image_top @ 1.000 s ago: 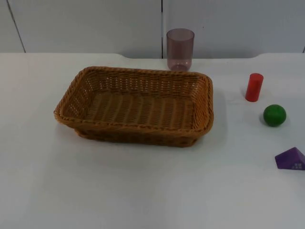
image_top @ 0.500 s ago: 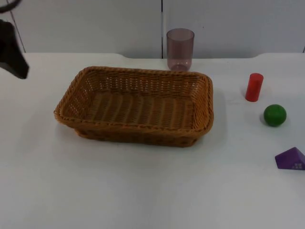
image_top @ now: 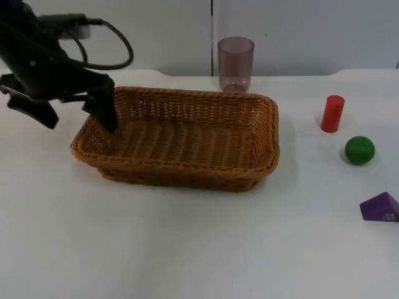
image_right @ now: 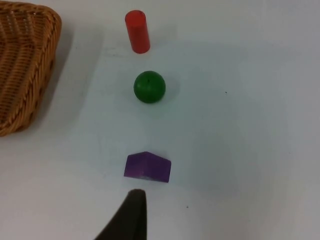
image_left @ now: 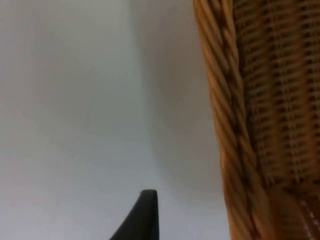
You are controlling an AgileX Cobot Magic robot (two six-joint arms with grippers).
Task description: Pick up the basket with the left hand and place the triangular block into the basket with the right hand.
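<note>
Your left claw (image_top: pixel 70 112) spreads wide astride the basket (image_top: pixel 181 137) rim's left end. The purple triangular block (image_top: pixel 379 207) lies well right of the basket on the desk (image_top: pixel 187 249).

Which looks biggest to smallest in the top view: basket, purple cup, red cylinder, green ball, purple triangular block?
1. basket, by far the largest.
2. purple cup.
3. purple triangular block, though the picture's edge cuts it off.
4. red cylinder and green ball: too alike to rank, one taller, one wider.
</note>
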